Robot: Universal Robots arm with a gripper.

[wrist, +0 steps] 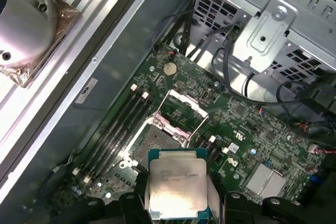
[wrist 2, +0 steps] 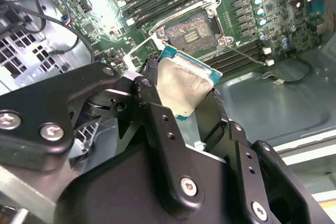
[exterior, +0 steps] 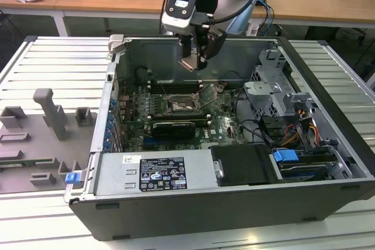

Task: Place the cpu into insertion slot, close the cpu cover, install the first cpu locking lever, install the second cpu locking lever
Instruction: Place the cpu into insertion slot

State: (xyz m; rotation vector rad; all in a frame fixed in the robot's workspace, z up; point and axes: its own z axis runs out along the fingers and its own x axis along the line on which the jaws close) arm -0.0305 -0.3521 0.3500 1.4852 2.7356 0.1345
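My gripper (exterior: 194, 61) is shut on the cpu (exterior: 190, 64), a flat square chip with a dull silver top, and holds it in the air above the motherboard inside the open computer case. In both wrist views the cpu (wrist 2: 184, 83) (wrist: 177, 184) sits clamped by its edges between the black fingers (wrist 2: 152, 103). The insertion slot (exterior: 183, 105) (wrist 2: 191, 31) (wrist: 151, 144) lies below it, dark, silver-rimmed and uncovered. The cpu cover (wrist: 181, 112) (exterior: 208, 93) stands tilted up at one edge of the slot. A thin metal lever (wrist 2: 247, 53) sticks out beside the slot.
Long black memory slots (wrist: 118, 129) run beside the socket. A silver drive cage (exterior: 272, 89) with cables fills the exterior view's right. A black expansion card (exterior: 173, 127) and the power supply (exterior: 155, 174) sit nearer the front. The case walls (exterior: 193, 209) ring the board.
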